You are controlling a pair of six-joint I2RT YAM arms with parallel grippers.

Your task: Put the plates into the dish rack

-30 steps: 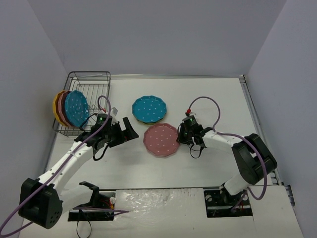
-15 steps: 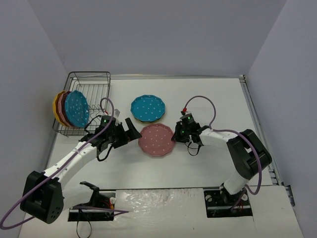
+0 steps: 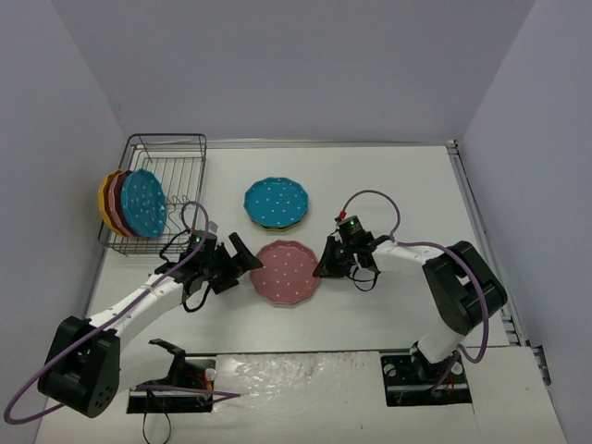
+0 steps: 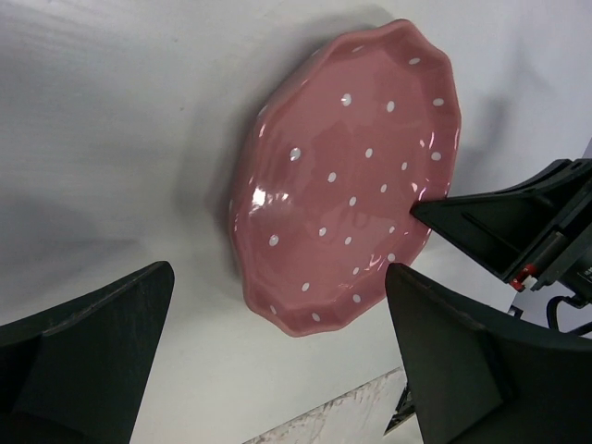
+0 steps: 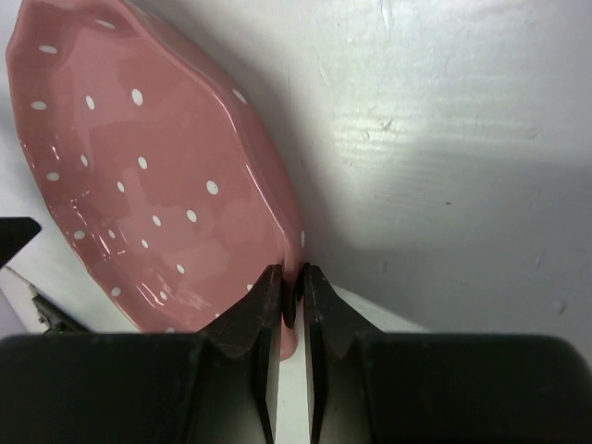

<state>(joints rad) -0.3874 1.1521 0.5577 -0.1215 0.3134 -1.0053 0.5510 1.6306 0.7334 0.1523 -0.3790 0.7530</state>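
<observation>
Pink plate [image 3: 285, 272]: lies face up near the front middle of the white table [image 3: 398, 185], between the two grippers. Its scalloped rim and white dots are clear in both wrist views.
Plate attitude: a shadow shows under its edge. I cannot tell whether it sits flat or is slightly raised.
Right gripper [image 3: 324, 266]: closed, with its two fingers pinching the right-hand rim of the pink plate. In the right wrist view the rim sits between the fingertips.
Left gripper [image 3: 248, 254]: jaws spread wide and holding nothing. It stands just beside the plate's left edge. In the left wrist view one finger shows on either side of the plate.
Teal plate [image 3: 277, 201]: lies flat on the table just behind the pink plate, apart from it. A darker rim shows beneath its near edge.
Dish rack [image 3: 171, 153]: dark wire basket at the far left of the table, well apart from the pink plate.
Racked plates [image 3: 143, 203]: four stand on edge at the rack's near-left end. The teal one is nearest the centre, then a dark red-brown one, then a pink one, then an orange-yellow one outermost.
</observation>
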